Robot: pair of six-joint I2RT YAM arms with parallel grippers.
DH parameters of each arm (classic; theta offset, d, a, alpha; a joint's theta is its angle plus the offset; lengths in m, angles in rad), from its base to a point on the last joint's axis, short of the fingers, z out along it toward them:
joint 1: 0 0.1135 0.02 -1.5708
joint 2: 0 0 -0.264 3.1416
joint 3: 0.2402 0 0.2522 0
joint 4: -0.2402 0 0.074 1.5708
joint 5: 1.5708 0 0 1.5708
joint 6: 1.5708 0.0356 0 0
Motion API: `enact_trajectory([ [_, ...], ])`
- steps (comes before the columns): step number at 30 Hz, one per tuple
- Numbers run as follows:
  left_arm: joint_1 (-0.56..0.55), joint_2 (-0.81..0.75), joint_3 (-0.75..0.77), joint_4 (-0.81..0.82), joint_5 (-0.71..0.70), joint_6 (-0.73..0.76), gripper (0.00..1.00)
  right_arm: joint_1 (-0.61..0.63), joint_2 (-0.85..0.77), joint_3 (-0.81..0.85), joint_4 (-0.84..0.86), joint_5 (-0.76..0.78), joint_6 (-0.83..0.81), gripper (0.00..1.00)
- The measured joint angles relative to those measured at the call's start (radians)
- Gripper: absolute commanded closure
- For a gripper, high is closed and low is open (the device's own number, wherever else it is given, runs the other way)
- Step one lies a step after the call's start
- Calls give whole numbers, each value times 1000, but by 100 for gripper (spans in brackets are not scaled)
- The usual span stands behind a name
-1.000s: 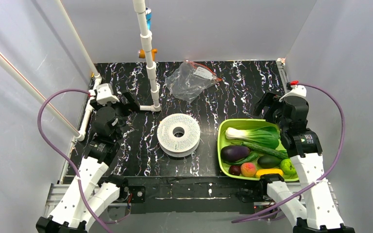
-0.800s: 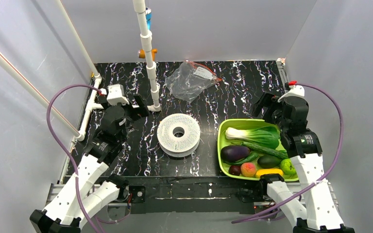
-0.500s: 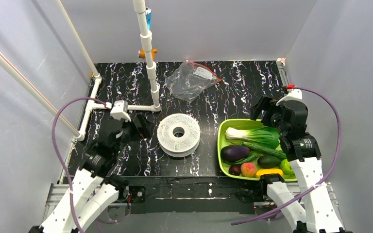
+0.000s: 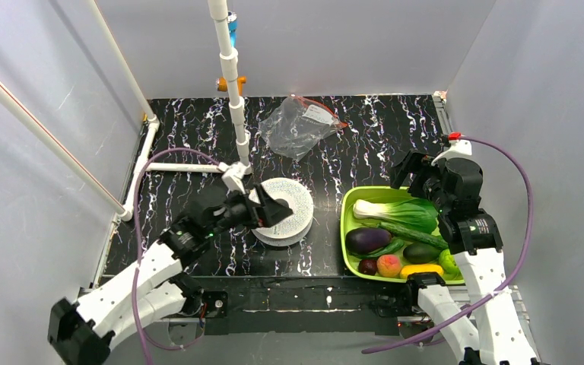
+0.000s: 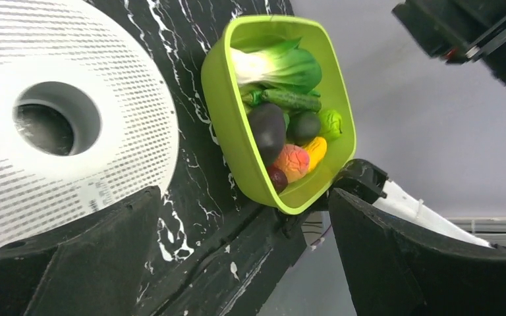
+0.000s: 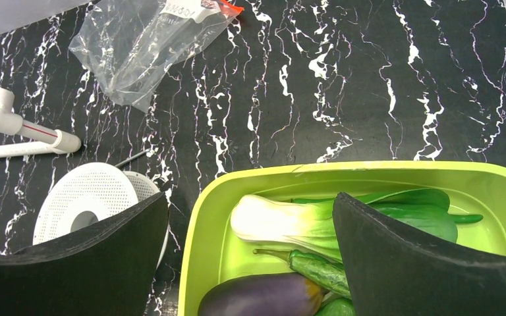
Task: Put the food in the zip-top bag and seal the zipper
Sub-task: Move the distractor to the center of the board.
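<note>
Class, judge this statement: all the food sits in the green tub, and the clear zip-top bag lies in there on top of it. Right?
Wrong on the bag. The food sits in the green tub, but the zip-top bag lies on the table beyond the tub, apart from it, as the top external view shows.

We are seeing a white perforated spool (image 4: 296,214) lying flat mid-table, a lime green tub (image 4: 345,228) sitting just to its right, a white pipe (image 4: 232,76) standing upright behind them, a black white-veined tabletop (image 4: 380,144) running beneath everything.
</note>
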Motion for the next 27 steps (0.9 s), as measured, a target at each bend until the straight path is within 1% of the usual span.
enact_trajectory([
  [2, -109, 79, 20, 37, -81, 3, 1, 0, -1, 0, 0, 0, 0, 0],
  [4, -211, 180, 86, 47, -168, 12, 1, 0, -2, 0, 0, 1, 1, 0],
  [6, -293, 307, 194, 36, -264, 14, 0, 0, -4, 0, 0, 0, 1, 0],
  [8, -335, 432, 315, -9, -353, -8, 0, 0, -4, 0, 0, 0, 2, 0],
  [11, -355, 620, 493, -112, -484, -100, 1, 0, -3, 0, -3, 0, 2, 0],
  [16, -354, 827, 620, -230, -589, -223, 0, 0, -9, 0, -21, 10, 0, 0],
  [21, -355, 996, 751, -278, -589, -251, 1, 0, -37, 1, -33, 24, -2, 0],
  [27, -351, 1099, 902, -319, -574, -235, 1, 0, -42, 1, -35, 27, -3, 0],
])
